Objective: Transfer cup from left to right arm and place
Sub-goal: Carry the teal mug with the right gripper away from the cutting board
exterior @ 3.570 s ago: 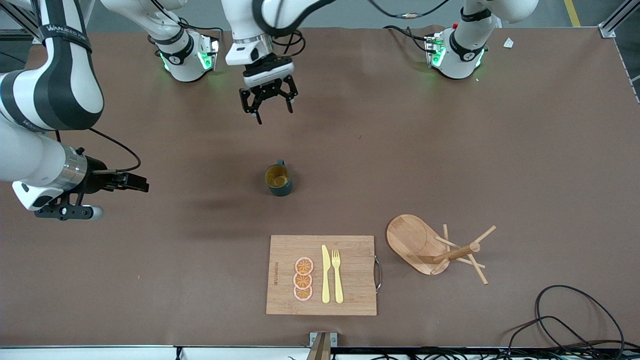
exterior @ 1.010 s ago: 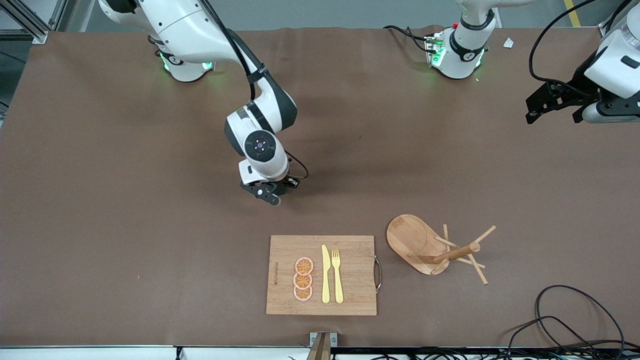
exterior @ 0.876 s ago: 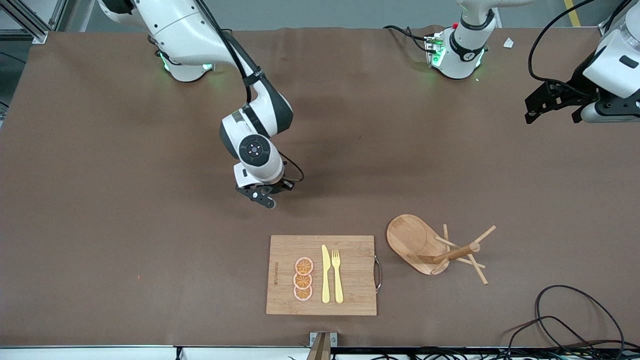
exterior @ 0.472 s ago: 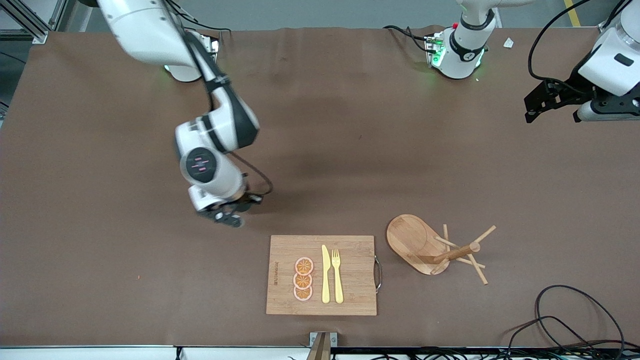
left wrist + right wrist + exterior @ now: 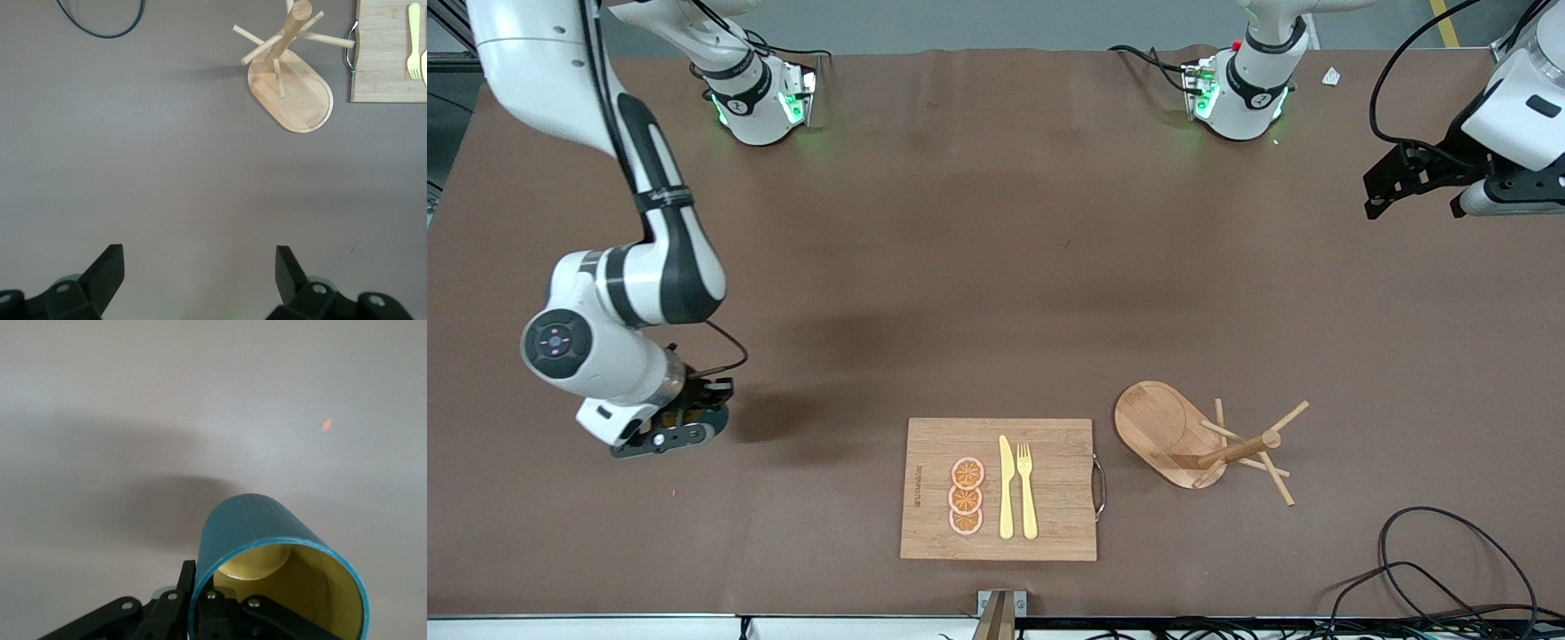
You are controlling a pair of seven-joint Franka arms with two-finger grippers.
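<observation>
Brown table (image 5: pixel 996 267) under right gripper (image 5: pixel 671 427) clamping the cup (image 5: pixel 267 540).

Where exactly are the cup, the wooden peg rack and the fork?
cup (image 5: pixel 247 520), right wrist view, teal outer wall.
wooden peg rack (image 5: pixel 1160 427), front view, oval base.
fork (image 5: pixel 1028 507), front view, handle.

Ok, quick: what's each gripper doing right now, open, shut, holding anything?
Left gripper: open, empty, waiting above the table at the left arm's end.
Right gripper: shut on the small teal-green cup with yellow inside, at the right arm's end.
</observation>
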